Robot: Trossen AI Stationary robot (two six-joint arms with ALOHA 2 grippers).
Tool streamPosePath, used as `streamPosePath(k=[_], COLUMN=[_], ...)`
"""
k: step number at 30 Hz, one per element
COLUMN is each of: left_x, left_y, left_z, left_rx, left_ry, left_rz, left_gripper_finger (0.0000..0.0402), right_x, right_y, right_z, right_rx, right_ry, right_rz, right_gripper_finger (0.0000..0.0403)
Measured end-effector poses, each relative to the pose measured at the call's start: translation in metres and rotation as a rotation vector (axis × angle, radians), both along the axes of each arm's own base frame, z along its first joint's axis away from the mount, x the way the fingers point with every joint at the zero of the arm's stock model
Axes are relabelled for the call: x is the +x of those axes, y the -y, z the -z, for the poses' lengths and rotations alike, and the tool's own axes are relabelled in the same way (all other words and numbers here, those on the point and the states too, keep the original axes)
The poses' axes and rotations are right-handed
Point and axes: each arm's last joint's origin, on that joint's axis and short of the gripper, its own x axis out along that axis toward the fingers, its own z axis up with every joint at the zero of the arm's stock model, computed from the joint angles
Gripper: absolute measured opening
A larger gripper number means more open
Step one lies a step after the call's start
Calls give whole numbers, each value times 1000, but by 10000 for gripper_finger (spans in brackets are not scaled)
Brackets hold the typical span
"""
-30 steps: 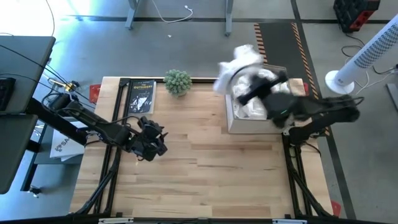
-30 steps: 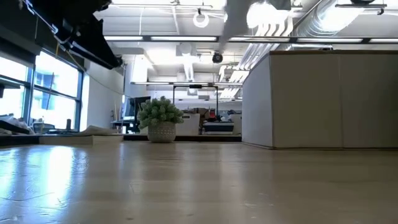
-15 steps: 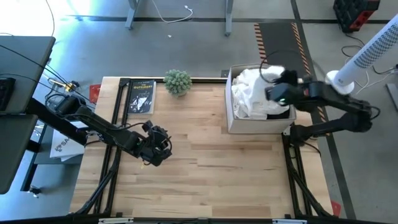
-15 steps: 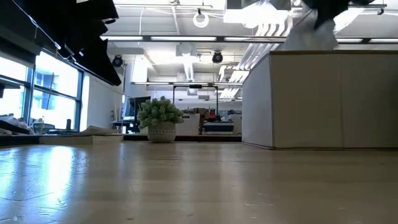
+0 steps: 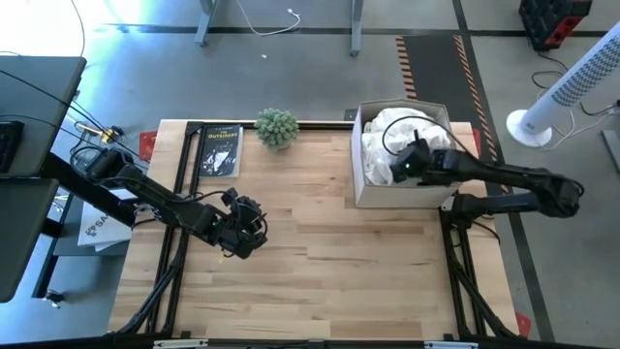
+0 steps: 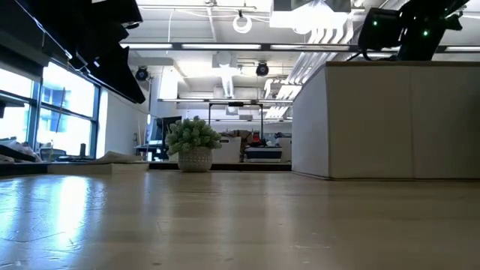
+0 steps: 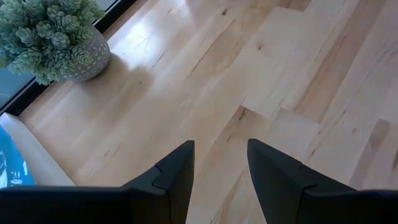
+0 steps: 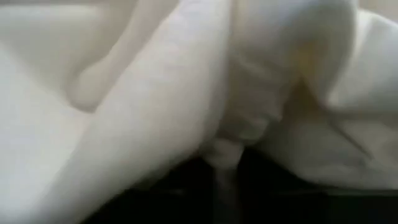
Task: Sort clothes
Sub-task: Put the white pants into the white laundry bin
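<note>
A heap of white clothes (image 5: 399, 129) fills the white cardboard box (image 5: 360, 194) at the table's far right. My right gripper (image 5: 405, 165) is down in the box among them, opening on white fabric (image 8: 174, 93) that fills the right wrist view. Part of the right arm shows above the box wall in the low view (image 6: 405, 26). My left gripper (image 5: 242, 231) hovers over bare wood at the table's left middle, open and empty (image 7: 221, 149). No dark garment is in view. My right gripper is letting go of a bunched fold of the white garment (image 8: 224, 146), which narrows into the dark between its fingers. It comes from above, slanting into the box. The garment lies on the other white clothes in the box. How many layers, I cannot tell.
A black book with yellow lettering (image 5: 219, 150) lies at the table's far left. A small potted plant (image 5: 277, 126) stands at the far edge beside it, and shows in the left wrist view (image 7: 53, 37). Bare wood (image 5: 320, 242) spans the middle and near side.
My right gripper has carried the white garment from above the box's far left corner over the box, then down into it. The garment, hanging high before, now rests on the heap inside. My left gripper has come down a little.
</note>
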Motion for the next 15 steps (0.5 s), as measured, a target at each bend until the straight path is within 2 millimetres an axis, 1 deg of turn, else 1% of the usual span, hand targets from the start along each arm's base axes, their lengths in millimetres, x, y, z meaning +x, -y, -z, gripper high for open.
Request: streamPosePath(k=[1,3,5,7,8,10,11,13,15], left_x=[0,0,0,0,0,0,0,0,0], left_y=[0,0,0,0,0,0,0,0,0], left_z=[0,0,0,0,0,0,0,0,0], left_rx=[0,0,0,-1,-1,-3,-5,-6,-6], left_ry=[-1,-1,0,0,1,-1,-1,-1,-1], left_rz=[0,0,0,0,0,1,2,2,2], left_gripper_finger=[147,147,147,147,147,147,147,147,147], right_x=[-1,-1,0,-2,-5,-9,-11,-12,-11], right_y=[1,2,2,1,-1,-3,-4,-5,-4], right_z=[-6,-25,-49,-80,-95,-116,-124,-139,-142], right_rx=[22,49,76,104,120,140,127,6,-147], right_ry=[2,27,72,140,167,194,206,228,227], right_rz=[-20,-68,-111,-126,-125,-101,-101,-121,-108], right_gripper_finger=[70,101,130,152,159,166,168,168,169])
